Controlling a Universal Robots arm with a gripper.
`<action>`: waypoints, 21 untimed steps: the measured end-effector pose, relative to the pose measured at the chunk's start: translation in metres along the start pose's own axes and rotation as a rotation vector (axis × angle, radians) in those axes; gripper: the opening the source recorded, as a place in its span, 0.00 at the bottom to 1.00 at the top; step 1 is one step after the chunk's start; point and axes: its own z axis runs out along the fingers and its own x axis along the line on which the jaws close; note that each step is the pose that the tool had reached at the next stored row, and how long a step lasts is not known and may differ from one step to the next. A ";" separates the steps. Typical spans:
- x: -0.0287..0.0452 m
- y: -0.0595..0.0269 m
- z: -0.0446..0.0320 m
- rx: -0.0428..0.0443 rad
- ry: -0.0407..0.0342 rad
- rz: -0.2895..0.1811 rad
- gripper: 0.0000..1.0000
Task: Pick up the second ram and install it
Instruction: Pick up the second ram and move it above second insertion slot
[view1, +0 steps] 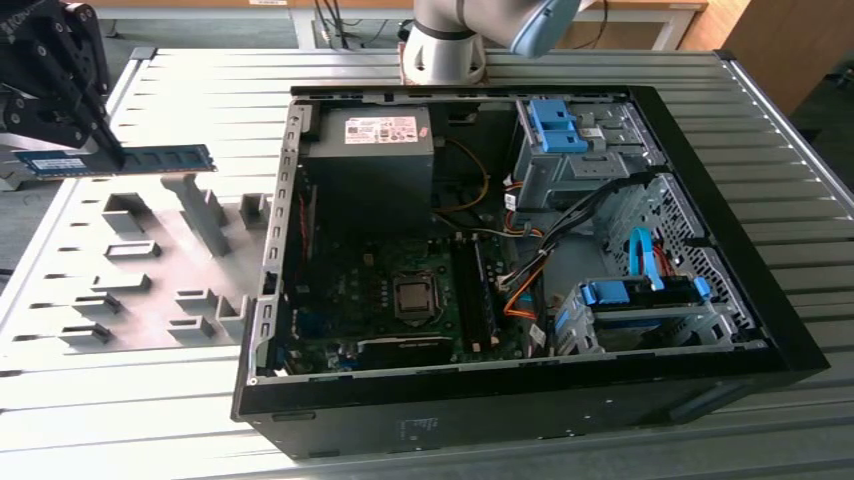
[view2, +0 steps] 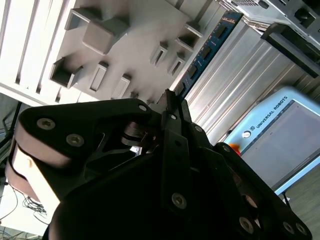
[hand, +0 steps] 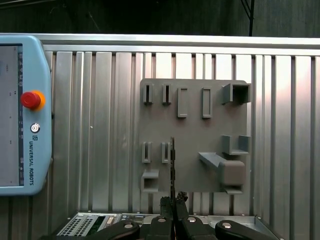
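Already the gripper (view1: 107, 150) is clamping the ram (view1: 167, 157) near its middle, holding it level in the air at about ten o'clock in the exterior view. Below it the grey fixture plate (view1: 167, 265) is lying on the counter (view1: 134, 420). So the pickup is looking done. The install is not: the ram is hanging well apart from the open case (view1: 467, 425), toward three o'clock, where the black slots (view1: 470, 290) are waiting. Whether any slot is filled I cannot tell.
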 end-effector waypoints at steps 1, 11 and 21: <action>0.0000 -0.0008 0.0000 0.0000 0.0000 0.000 0.14; 0.0000 -0.0092 0.0000 0.0000 0.0000 0.000 0.14; 0.0001 -0.0187 -0.0001 0.0000 0.0000 0.000 0.14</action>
